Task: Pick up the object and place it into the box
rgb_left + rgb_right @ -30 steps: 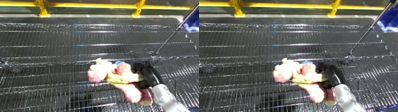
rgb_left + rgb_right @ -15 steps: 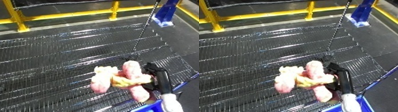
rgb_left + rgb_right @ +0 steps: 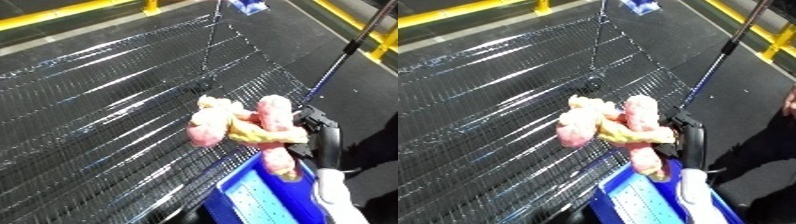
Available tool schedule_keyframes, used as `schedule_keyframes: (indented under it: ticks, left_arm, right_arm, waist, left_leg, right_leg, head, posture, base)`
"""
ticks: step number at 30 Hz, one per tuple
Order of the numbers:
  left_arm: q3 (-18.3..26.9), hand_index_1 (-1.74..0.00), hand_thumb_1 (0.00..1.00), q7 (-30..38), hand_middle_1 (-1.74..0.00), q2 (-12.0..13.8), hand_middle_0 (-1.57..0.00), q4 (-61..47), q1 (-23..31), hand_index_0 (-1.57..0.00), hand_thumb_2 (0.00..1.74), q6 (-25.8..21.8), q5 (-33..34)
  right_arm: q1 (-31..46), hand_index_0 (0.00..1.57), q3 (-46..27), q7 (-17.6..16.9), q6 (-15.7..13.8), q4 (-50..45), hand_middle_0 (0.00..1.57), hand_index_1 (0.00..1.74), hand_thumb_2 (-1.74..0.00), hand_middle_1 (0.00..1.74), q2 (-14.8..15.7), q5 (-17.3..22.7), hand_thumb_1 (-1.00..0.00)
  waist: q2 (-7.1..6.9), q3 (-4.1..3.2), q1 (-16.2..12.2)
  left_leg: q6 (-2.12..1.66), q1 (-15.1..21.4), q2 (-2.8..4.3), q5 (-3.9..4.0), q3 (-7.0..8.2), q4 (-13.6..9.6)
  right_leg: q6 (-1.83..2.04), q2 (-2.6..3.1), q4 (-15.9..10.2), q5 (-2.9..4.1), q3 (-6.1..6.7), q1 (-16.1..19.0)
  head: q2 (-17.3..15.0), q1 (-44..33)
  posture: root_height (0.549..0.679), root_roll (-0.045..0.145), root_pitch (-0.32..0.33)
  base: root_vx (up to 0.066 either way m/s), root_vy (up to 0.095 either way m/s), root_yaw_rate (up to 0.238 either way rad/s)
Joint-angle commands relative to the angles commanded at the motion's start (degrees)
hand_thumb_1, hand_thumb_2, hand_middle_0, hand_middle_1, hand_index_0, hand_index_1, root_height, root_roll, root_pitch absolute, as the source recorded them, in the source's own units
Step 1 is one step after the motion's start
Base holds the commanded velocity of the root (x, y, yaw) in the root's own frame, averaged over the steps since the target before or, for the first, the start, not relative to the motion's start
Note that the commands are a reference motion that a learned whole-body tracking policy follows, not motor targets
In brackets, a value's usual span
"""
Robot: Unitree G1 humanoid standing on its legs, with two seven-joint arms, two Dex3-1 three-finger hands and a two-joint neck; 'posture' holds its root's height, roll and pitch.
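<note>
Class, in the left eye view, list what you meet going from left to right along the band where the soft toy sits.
Black wire-mesh surface → pink and yellow soft toy → robot's black right hand, curled on the toy → dark floor.

Blue bin [image 3: 258, 197] lies open below; mesh shelf [image 3: 107, 115] alongside.

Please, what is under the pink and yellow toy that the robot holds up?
Under the toy, held by the right hand, the corner of the blue bin shows, and beside it the wire mesh table. The bin's inside is mostly out of view.
</note>
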Motion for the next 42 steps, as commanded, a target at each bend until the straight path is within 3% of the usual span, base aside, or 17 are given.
schedule_keyframes:
  ticks: [4, 9, 15, 24, 35, 42]
  left_arm:
    - [-0.04, -1.74, 1.0, 0.06, -1.74, -0.4, -1.57, 0.44, 0.08, -1.57, 1.74, -0.03, -0.35]
    - [-0.21, -1.74, 1.0, 0.23, -1.74, -0.68, -1.57, 1.11, 0.38, -1.57, 1.74, -0.56, -1.3]
    - [-0.74, -1.74, 1.0, 0.42, -1.74, -0.04, -1.57, 1.13, 0.28, -1.57, 1.74, -1.12, -0.74]
    - [-0.98, -1.74, 1.0, 0.38, -1.74, 0.81, -1.57, 1.17, 0.45, -1.57, 1.74, -1.97, 0.62]
    - [-1.24, -1.74, 1.0, 0.38, -1.74, 1.15, -1.57, 1.5, 0.27, -1.57, 1.74, -2.46, 1.13]
    - [-1.04, -1.74, 1.0, 0.27, -1.74, 1.26, -1.57, 1.47, 0.79, -1.57, 1.74, -2.41, 1.69]
  right_arm:
    - [2.62, 1.57, -3.28, -0.95, -1.36, -0.14, 1.57, 1.74, -1.74, 1.74, 1.99, 1.49, -1.0]
    - [2.11, 1.57, -6.79, -2.43, -6.39, 2.79, 1.57, 1.74, -1.74, 1.74, 5.32, 10.23, -1.0]
    - [1.5, 1.57, -9.56, -2.49, -9.83, 8.63, 1.57, 1.74, -1.74, 1.74, 4.7, 18.1, -1.0]
    - [0.75, 0.86, -13.76, -8.03, -11.12, 14.27, 0.86, 0.96, -0.96, 0.96, 4.31, 18.91, -0.55]
    - [0.72, 0.0, -13.17, -7.84, -10.86, 16.14, 0.0, 0.0, 0.0, 0.0, 3.88, 18.89, 0.0]
    - [1.42, 0.0, -12.53, -7.99, -10.64, 16.46, 0.0, 0.0, 0.0, 0.0, 4.38, 17.84, 0.0]
  waist:
    - [0.29, -0.33, -2.09]
    - [0.82, -1.01, -3.96]
    - [1.18, -1.74, -5.36]
    - [1.8, -2.27, -6.55]
    - [2.53, -2.77, -6.69]
    - [2.47, -2.98, -6.16]
  left_leg:
    - [-0.18, 0.87, 0.17, -0.01, 0.72, -0.42]
    - [-0.42, 1.65, 0.34, 0.03, 1.65, -1.11]
    - [-0.63, 2.32, 0.46, -0.03, 2.72, -1.9]
    - [-0.79, 2.55, 0.65, -0.11, 3.56, -2.55]
    - [-0.86, 2.72, 0.63, 0.41, 4.14, -3.91]
    - [-0.85, 2.71, 0.79, 0.87, 4.15, -4.65]
  right_leg:
    - [-0.09, 0.08, -0.74, 0.23, 0.41, 0.52]
    - [-0.18, 0.1, -1.85, 0.7, 0.76, 0.88]
    - [-0.24, 0.34, -3.14, 1.11, 1.13, 1.16]
    - [-0.3, 0.88, -4.14, 1.55, 1.65, 0.85]
    - [-0.29, 1.03, -4.93, 1.5, 2.07, 0.48]
    - [-0.24, 1.25, -5.08, 1.34, 2.06, 0.31]
  head:
    - [-1.11, 2.35]
    - [-0.66, 3.99]
    - [-0.62, 3.95]
    - [-1.37, 3.69]
    - [-2.78, 4.04]
    - [-3.25, 3.3]
  posture:
    - [0.64, 0.075, -0.189]
    - [0.643, 0.081, -0.185]
    - [0.646, 0.085, -0.175]
    - [0.65, 0.088, -0.159]
    - [0.652, 0.092, -0.139]
    - [0.653, 0.093, -0.132]
  base:
    - [0.006, 0.036, -0.118]
    - [0.002, 0.034, -0.112]
    - [0.006, 0.022, -0.106]
    - [-0.003, 0.006, -0.073]
    - [0.003, 0.001, -0.047]
    - [0.002, -0.017, 0.001]
